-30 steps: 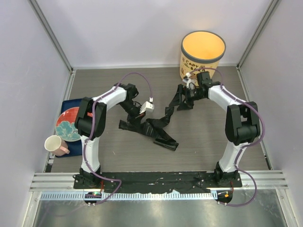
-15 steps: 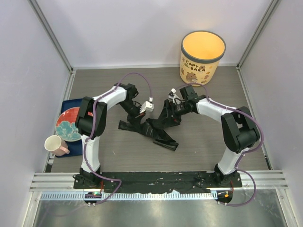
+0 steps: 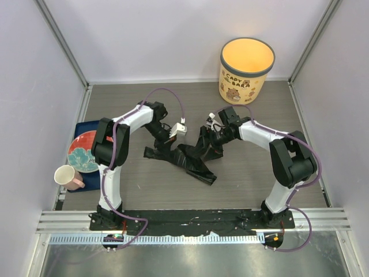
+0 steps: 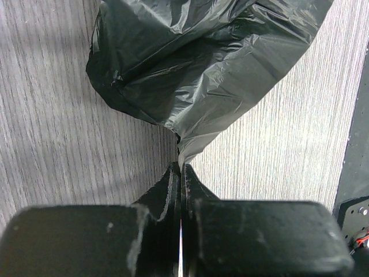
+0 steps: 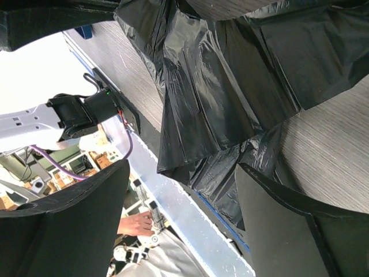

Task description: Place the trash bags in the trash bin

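Now pinching thin tip of black trash bag (image 4: 190,63) with left gripper (image 4: 180,173), jaws pressed shut on film. Holding right gripper (image 5: 183,173) low over same bag's crumpled folds, jaws spread wide, nothing clamped. Bag sprawled across grey wood-grain counter (image 3: 259,173) between both arms, none of it inside trash bin (image 3: 246,69). Bin upright at far right corner, well apart from bag. At left edge: patterned plate (image 3: 81,153), mug (image 3: 66,176) just beside.
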You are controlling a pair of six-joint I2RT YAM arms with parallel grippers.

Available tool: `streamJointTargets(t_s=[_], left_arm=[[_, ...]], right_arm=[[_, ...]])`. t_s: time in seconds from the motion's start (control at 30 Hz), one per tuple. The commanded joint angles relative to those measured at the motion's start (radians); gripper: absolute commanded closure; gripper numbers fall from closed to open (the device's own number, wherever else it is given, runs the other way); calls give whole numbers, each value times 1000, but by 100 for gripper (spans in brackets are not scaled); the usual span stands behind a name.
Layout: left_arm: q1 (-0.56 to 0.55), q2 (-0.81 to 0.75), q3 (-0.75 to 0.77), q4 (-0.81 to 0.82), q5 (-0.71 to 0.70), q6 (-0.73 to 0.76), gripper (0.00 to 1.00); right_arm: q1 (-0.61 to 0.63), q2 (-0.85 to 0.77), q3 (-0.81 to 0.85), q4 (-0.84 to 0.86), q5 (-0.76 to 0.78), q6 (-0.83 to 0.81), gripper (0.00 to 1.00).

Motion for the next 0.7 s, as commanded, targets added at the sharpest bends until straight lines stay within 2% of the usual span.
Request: streamJointTargets(t_s=[0.0,0.17,0.27,0.3,0.37,0.43,0.57,0.67], left_arm=[[6,-2,21,-24,19,10,100],[8,-3,16,-27,20,10,100],[12,-5,16,-42,25,20,100],[15,-5,15,-51,25,27,100],[28,-3,21,-80,20,62,100],[40,0,26,-89,2,69,100],[89,20,73,-111,-25,98,100],[104,20,81,-35,-78,83,100]], right_arm=[[28,-31,-3,89,-4,61,21],[65,33,4,172,-27,105,28],[65,64,18,189,-3,79,42],[56,67,23,189,3,70,52],[37,69,27,165,29,21,64],[-8,69,29,107,43,-25,97],[-88,83,64,16,56,-128,99],[-105,73,87,10,42,-166,99]])
